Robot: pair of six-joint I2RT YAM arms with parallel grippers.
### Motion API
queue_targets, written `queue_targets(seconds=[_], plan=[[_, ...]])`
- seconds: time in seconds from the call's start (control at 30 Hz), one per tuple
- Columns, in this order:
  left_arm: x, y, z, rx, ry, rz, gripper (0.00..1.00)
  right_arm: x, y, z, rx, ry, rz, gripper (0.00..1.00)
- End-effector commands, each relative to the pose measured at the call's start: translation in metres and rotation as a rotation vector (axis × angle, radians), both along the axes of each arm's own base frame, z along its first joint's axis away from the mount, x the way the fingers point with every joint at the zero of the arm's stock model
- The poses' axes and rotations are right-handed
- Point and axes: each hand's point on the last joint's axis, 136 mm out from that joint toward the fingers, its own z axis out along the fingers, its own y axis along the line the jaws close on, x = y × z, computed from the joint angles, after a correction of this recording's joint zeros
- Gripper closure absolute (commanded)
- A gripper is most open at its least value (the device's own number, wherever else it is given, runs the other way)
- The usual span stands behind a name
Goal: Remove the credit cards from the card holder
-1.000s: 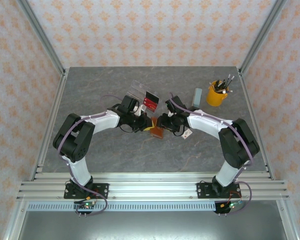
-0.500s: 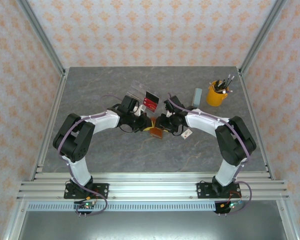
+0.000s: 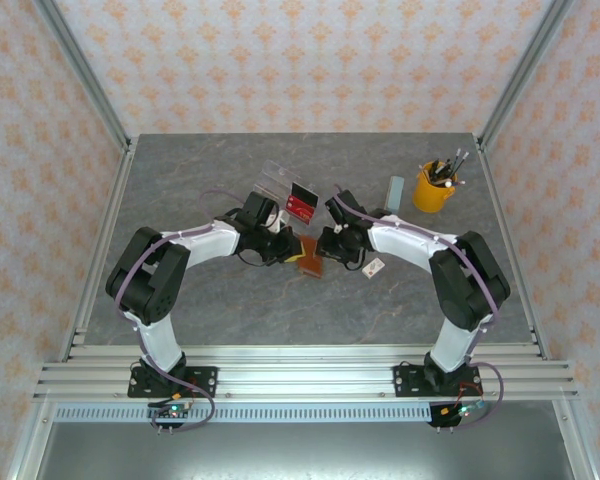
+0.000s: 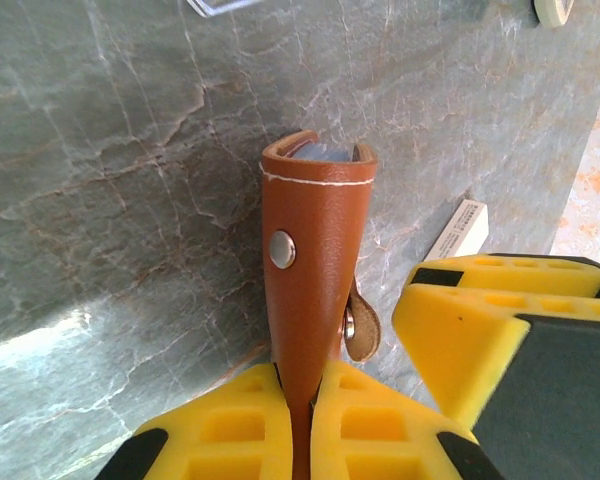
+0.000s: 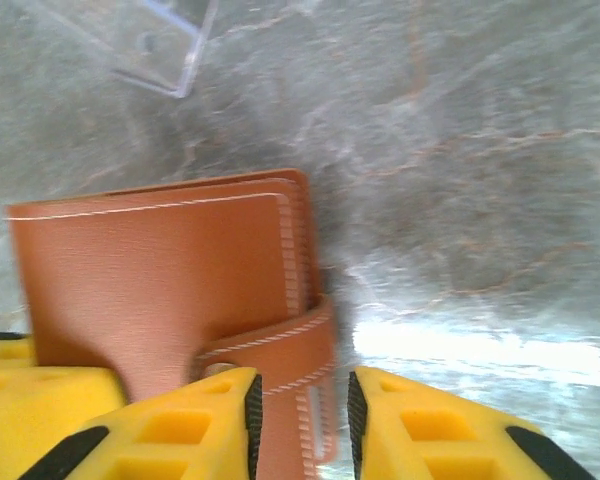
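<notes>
My left pincer (image 4: pixel 300 405) is clamped on the card holder (image 4: pixel 315 260); both yellow fingers (image 4: pixel 230 425) squeeze the brown leather between them, and it sticks out ahead of me edge-on, folded like a book; a metal snap stud (image 4: pixel 282 250) shows on its side; a sliver of blue-grey lining peeks out at the far end; the strap (image 4: pixel 361 330) hangs off its right side.

From above, the card holder (image 3: pixel 308 260) sits mid-counter between my two pincers, left pincer (image 3: pixel 285 247) on one side and right pincer (image 3: pixel 327 245) on the other; whether it touches the grey counter (image 3: pixel 230 300) or hangs just over it, I cannot tell.

On my right wrist camera the card holder (image 5: pixel 160 270) shows its broad face; the strap (image 5: pixel 285 350) runs across it just ahead of my right pincer (image 5: pixel 302 420); its fingers (image 5: pixel 430 430) stand apart with the card holder's edge between them; whether they actually pinch it, I cannot tell.

A red and black card (image 3: pixel 302 203) sits beyond the card holder, in the clear tray (image 3: pixel 275 178); a small white tag (image 3: pixel 374 267) lies near my right pincer; the yellow cup (image 3: pixel 435 188) of pens stands well apart at the far right, with a grey-blue block (image 3: pixel 394 195) just beside it.
</notes>
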Motion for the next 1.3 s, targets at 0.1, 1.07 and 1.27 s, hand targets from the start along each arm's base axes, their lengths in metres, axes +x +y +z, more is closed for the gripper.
queue_targets(seconds=[0.1, 1.07, 1.27], plan=[[0.001, 0.005, 0.006, 0.005, -0.012, 0.015, 1.0, -0.004, -0.012, -0.004, -0.064, 0.019, 0.002, 0.73], [-0.008, -0.008, 0.014, -0.049, -0.028, -0.051, 1.0, 0.003, 0.029, -0.003, 0.085, 0.037, 0.064, 0.67], [-0.008, -0.007, 0.014, -0.045, -0.028, -0.049, 1.0, 0.003, 0.015, -0.008, 0.008, 0.035, 0.046, 0.8]])
